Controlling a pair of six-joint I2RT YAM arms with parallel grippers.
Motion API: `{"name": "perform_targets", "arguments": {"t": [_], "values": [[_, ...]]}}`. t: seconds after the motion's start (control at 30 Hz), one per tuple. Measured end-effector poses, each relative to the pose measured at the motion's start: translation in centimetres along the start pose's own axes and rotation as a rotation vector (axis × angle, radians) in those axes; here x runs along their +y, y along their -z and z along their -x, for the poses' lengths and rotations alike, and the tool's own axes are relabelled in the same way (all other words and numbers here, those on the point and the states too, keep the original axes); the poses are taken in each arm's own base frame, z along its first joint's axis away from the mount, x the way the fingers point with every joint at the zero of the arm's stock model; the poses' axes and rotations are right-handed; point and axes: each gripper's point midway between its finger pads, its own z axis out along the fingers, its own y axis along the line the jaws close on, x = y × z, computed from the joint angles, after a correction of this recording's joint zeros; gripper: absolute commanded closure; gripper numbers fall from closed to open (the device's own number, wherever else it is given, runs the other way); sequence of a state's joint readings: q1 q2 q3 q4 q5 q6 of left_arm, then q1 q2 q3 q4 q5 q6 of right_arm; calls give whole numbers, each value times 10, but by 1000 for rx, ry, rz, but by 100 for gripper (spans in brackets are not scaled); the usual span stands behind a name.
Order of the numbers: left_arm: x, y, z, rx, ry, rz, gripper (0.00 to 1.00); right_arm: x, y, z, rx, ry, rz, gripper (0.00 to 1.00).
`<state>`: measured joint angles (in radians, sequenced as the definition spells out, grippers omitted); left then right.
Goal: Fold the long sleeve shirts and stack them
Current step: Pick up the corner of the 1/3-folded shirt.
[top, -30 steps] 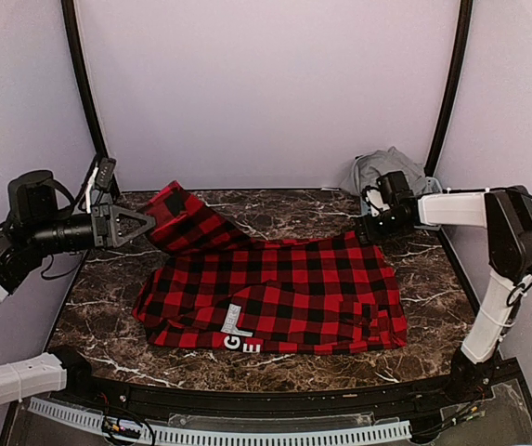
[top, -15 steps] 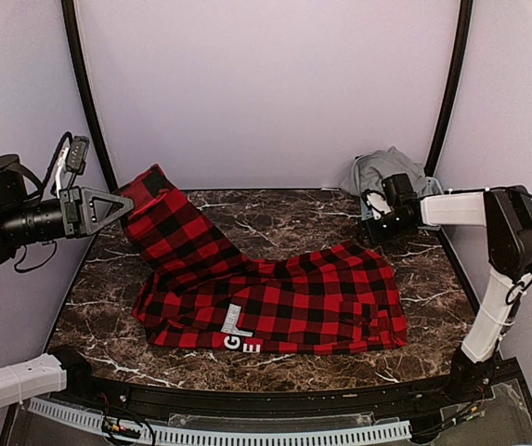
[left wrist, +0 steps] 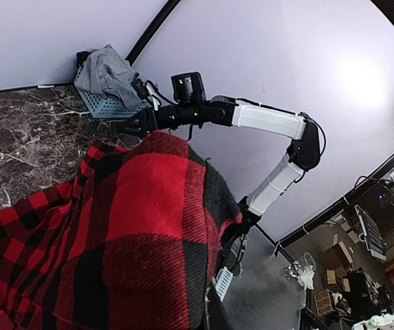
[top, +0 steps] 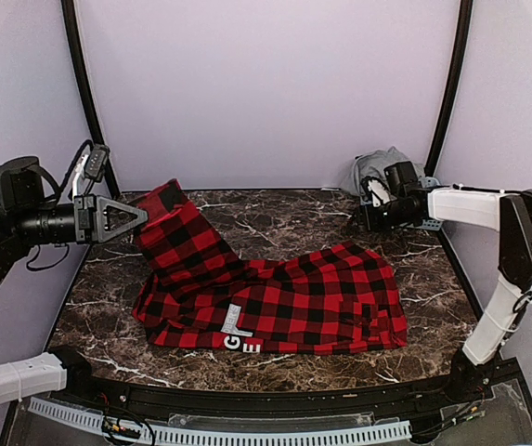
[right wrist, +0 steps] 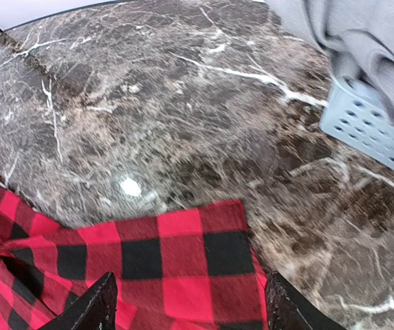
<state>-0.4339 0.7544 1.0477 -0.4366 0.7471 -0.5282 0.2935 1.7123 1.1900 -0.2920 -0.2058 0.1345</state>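
Table [top: 284, 216], dark marble: carrying the work. Checked shirt [top: 284, 297], red and black: lying across the middle of the table, body flat, white letters showing at the near edge; one sleeve [top: 177, 223] is rising off the cloth toward the far left corner. Grey shirt [top: 382, 167]: waiting heaped in the basket [right wrist: 372, 130] at the far right corner, well apart from the fold. Left gripper [top: 141, 216]: pressed together on the sleeve end and holding it lifted above the table (the wrist view is filled with check cloth). Right gripper [right wrist: 197, 309]: hanging with fingers spread over the far right corner of the checked shirt, gripping nothing. Step in hand, as judged: folding the sleeve across the body. Handling advice: carrying the sleeve low and taut toward the middle, laying it parallel to the hem before letting go, and using the right gripper to pin the far corner so the body is not dragging or bunching.
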Motion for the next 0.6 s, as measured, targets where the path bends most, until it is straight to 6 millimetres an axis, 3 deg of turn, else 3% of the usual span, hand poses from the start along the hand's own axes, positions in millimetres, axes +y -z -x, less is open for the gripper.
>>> {"name": "perform_targets", "arguments": {"t": [0.27,0.43,0.6], "values": [[10,-12,-10,36,23,-29,100,0,-51,11,65,-74,-26,36],[23,-24,-11,53,43,-24,100,-17,-79,-7,141,-103,-93,36],[28,-30,-10,54,48,-24,100,-26,-86,-27,207,-111,-132,40]]}}
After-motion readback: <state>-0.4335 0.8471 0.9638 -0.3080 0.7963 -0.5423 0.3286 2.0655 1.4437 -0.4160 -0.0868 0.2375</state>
